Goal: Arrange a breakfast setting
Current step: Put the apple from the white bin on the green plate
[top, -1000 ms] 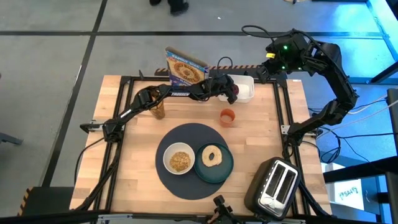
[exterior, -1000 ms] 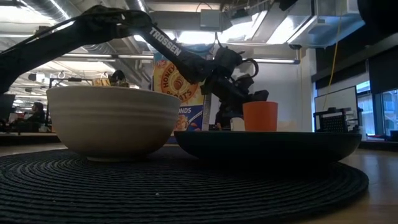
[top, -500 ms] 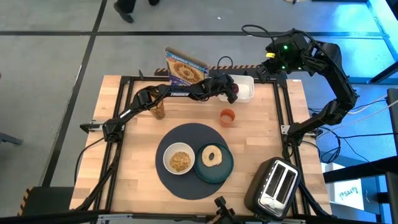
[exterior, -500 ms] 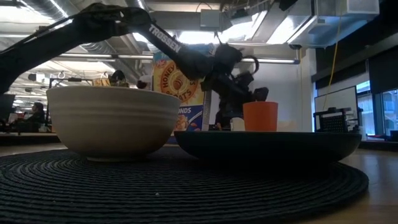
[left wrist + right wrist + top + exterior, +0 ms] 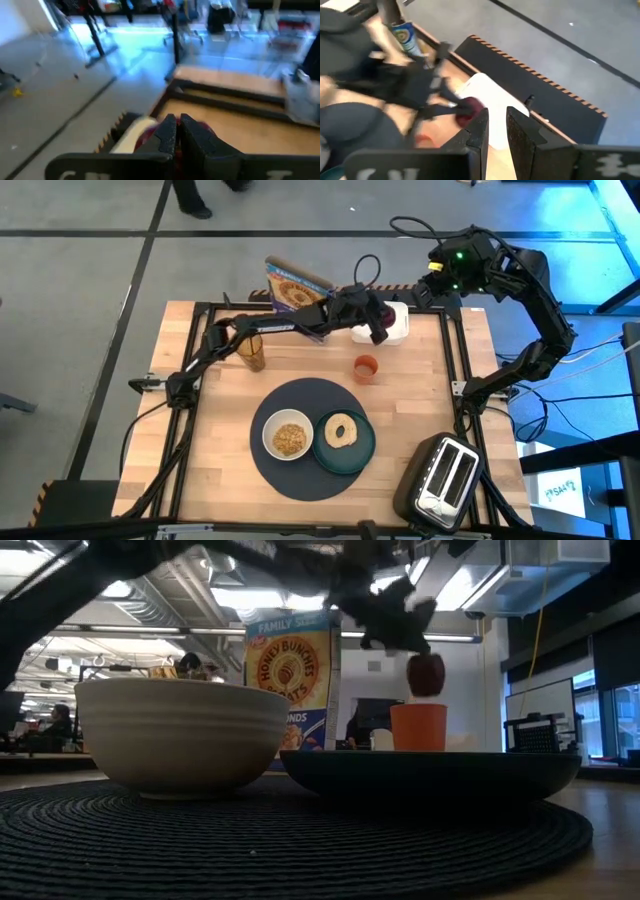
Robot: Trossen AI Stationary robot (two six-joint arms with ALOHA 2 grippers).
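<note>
Currently your left gripper has its 2 fingers clamped on the red apple, lifted in the air behind the small orange cup and over the white tub. Your right gripper hangs beyond that tub, fingers slightly parted, holding nothing.

Grey floor w/ dark seams, ceiling strip lights, window at right, poss. daylight

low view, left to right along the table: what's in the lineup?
white bowl → cereal box → small orange cup with the red apple hanging behind it in the left gripper. Dark green plate and mat span the front, so left out.
</note>
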